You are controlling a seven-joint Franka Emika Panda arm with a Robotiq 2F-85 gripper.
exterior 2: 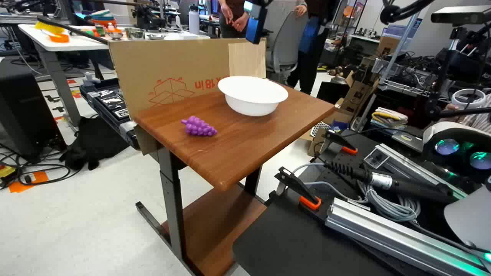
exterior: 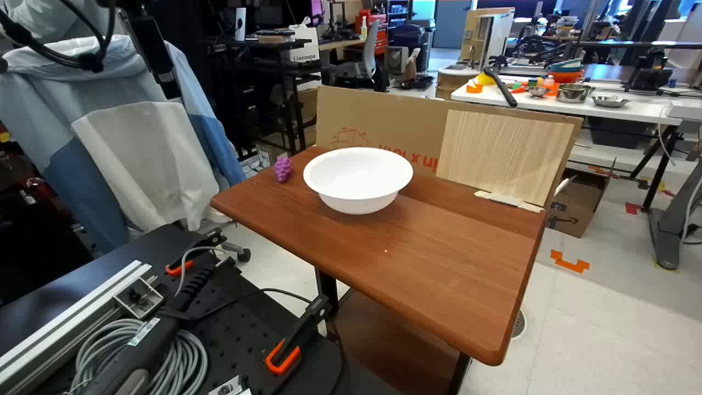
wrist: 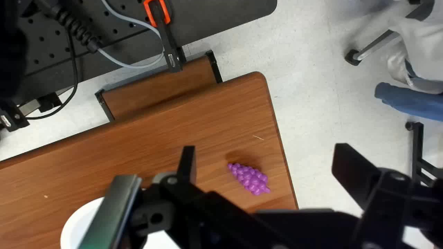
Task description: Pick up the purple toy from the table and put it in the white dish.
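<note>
The purple toy (exterior: 283,169) is a small grape-like cluster lying on the reddish-brown table (exterior: 439,247), near one end of its top. It also shows in an exterior view (exterior 2: 198,127) and in the wrist view (wrist: 250,178). The white dish (exterior: 359,192) stands upright on the table beside the toy, apart from it, in both exterior views (exterior 2: 253,103). In the wrist view the dish (wrist: 78,223) is partly hidden by the gripper. My gripper (wrist: 265,159) is open and empty, with its fingers wide apart. It is above the table, with the toy between the fingers in the picture, not touching it.
A cardboard panel (exterior: 384,112) stands along the table's far edge, with a pale plywood board (exterior: 502,156) against it. A black bench (exterior 2: 291,245) with orange-tipped clamps (exterior 2: 310,203), cables and an aluminium rail is close to the table's other long edge. A draped chair (exterior: 148,159) stands nearby.
</note>
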